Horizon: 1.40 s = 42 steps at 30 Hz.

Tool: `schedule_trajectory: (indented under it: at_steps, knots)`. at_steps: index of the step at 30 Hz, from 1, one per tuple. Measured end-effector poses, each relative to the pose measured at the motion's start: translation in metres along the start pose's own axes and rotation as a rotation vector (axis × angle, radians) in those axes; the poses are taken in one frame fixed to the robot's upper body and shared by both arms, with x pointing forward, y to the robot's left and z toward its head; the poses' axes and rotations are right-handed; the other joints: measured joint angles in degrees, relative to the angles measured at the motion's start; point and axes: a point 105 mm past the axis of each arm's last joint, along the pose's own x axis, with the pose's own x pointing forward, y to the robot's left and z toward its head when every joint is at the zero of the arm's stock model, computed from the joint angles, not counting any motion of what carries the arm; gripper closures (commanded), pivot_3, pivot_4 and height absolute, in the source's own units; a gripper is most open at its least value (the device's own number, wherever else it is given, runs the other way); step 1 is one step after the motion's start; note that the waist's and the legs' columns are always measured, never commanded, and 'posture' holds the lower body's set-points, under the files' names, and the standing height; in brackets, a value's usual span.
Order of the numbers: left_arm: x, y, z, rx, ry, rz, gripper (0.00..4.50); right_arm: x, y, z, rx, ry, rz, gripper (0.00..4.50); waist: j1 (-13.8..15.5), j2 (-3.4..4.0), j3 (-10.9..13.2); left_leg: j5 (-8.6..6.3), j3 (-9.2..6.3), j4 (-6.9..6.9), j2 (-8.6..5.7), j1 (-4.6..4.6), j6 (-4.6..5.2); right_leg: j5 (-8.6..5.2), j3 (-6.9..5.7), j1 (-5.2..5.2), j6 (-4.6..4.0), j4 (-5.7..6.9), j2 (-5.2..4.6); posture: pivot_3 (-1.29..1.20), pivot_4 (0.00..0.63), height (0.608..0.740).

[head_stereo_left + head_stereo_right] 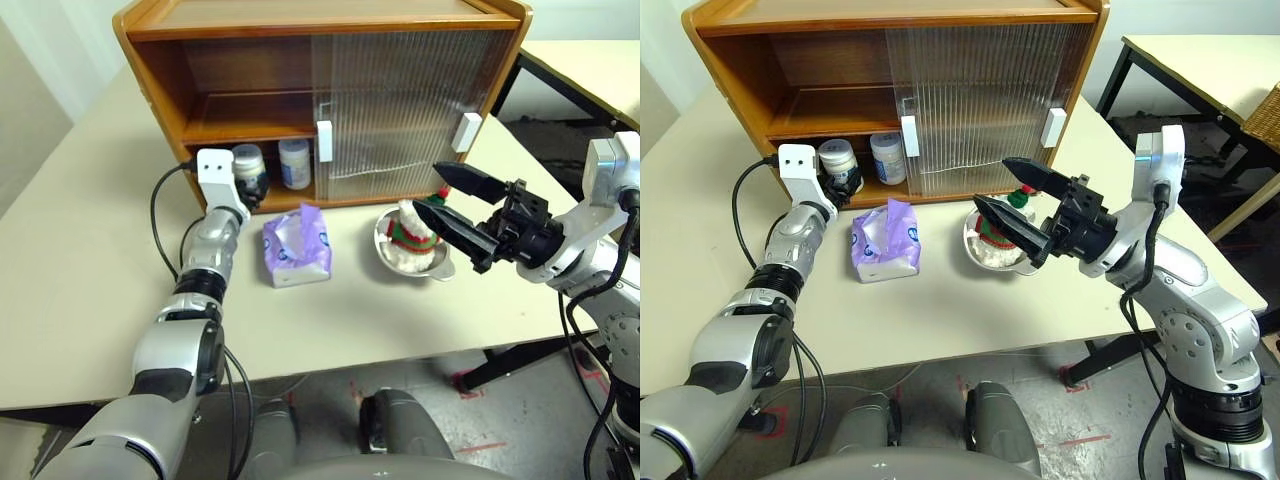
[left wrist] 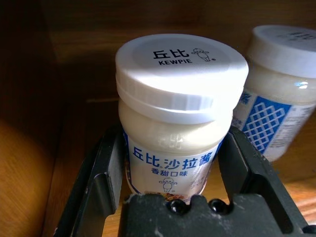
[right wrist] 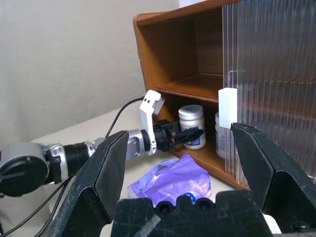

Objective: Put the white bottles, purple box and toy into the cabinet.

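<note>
One white bottle is shelved in the cabinet; left claw apparently grips the second there. Purple box and toy remain beside the wide-open, empty right claw.

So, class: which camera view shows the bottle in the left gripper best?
The left wrist view: the held bottle shows close up between the fingers, lid print readable. Both eye views show it small at the cabinet's lower shelf; the right wrist view shows it far off.

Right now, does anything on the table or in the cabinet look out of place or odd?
One oddity: the plush toy sits inside a steel bowl near the cabinet, not on the table. The purple tissue pack looks crumpled but intact; nothing is spilled.
</note>
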Motion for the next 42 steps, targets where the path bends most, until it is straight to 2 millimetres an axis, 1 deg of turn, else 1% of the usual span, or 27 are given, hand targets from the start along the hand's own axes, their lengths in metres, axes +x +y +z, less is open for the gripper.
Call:
schedule_trajectory:
  at_steps: [6,9,12,17,22,24,25,26,34,39,42]
  knots:
    - [0.006,0.002,0.005,-0.020,0.000,0.054,1.44,0.000,-0.001,0.000,0.004,0.000,-0.011,0.00,-0.8,-0.09,0.0,0.00,0.00,0.00,-0.01,-0.02,0.00,0.01,0.00,0.00,0.02,-0.01,-0.02,-0.18,0.000,0.740]
    - [0.007,0.001,0.005,-0.036,0.008,0.073,1.44,-0.001,-0.001,-0.001,0.006,0.002,-0.016,0.00,-1.1,-0.13,0.0,0.00,0.00,0.00,-0.01,-0.02,0.00,0.01,0.00,0.00,0.02,-0.01,-0.02,-0.18,0.000,0.740]
    - [0.008,0.000,0.000,-0.050,0.026,0.083,1.44,-0.001,-0.001,-0.001,0.005,0.002,-0.018,0.00,-1.3,-0.15,0.0,0.00,0.00,0.00,-0.01,-0.01,0.00,0.01,0.00,0.00,0.02,-0.01,-0.01,-0.18,0.000,0.740]
    - [0.009,-0.002,0.000,-0.062,0.028,0.102,1.44,-0.002,-0.003,0.001,-0.004,0.002,-0.030,0.00,-1.3,-0.16,0.0,-0.01,0.00,0.00,-0.01,0.00,-0.01,0.02,0.00,0.01,0.03,0.00,-0.01,-0.19,0.000,0.740]
    - [0.008,0.000,-0.001,-0.057,0.026,0.122,1.44,-0.002,-0.002,0.003,-0.011,0.002,-0.029,0.00,-1.4,-0.18,0.0,-0.01,0.00,0.00,-0.01,0.01,-0.01,0.02,0.01,0.01,0.03,0.00,-0.01,-0.19,0.000,0.740]
    - [0.008,0.002,-0.001,-0.054,0.026,0.132,0.68,-0.002,-0.002,0.003,-0.011,0.002,-0.029,0.00,-1.4,-0.18,0.0,-0.01,0.00,0.00,-0.01,0.01,-0.01,0.02,0.01,0.01,0.03,0.01,-0.01,-0.18,0.000,0.740]
    - [0.008,0.003,-0.001,-0.052,0.025,0.135,0.40,-0.002,-0.002,0.003,-0.011,0.002,-0.029,0.00,-1.4,-0.18,0.0,-0.01,0.00,0.00,-0.01,0.01,-0.01,0.02,0.01,0.01,0.03,0.01,-0.01,-0.18,0.000,0.740]
    - [0.008,0.004,0.000,-0.051,0.020,0.134,0.03,-0.002,-0.002,0.003,-0.011,0.002,-0.029,0.00,-1.4,-0.18,0.0,-0.01,0.00,0.00,-0.01,0.01,-0.01,0.02,0.01,0.01,0.03,0.01,-0.01,-0.18,0.000,0.740]
    - [0.008,0.002,0.008,-0.056,-0.026,0.097,0.03,-0.002,-0.002,0.004,-0.014,-0.001,-0.026,0.00,-1.3,-0.21,-0.1,-0.01,0.00,0.02,-0.01,0.02,-0.01,0.03,0.01,0.03,0.05,0.01,-0.02,-0.17,0.000,0.740]
    - [0.007,-0.003,0.012,-0.047,-0.054,0.048,0.03,0.000,-0.001,0.004,-0.016,-0.004,-0.013,0.00,-1.3,-0.21,-0.1,-0.01,0.00,0.02,-0.01,0.03,-0.01,0.04,0.01,0.04,0.05,0.01,-0.02,-0.17,0.000,0.740]
    - [0.003,-0.003,0.006,-0.030,-0.059,0.030,0.03,0.001,0.000,0.004,-0.015,-0.004,-0.002,0.00,-1.3,-0.20,-0.1,0.00,0.00,0.01,-0.01,0.04,-0.01,0.04,0.02,0.04,0.05,0.02,-0.01,-0.15,0.000,0.740]
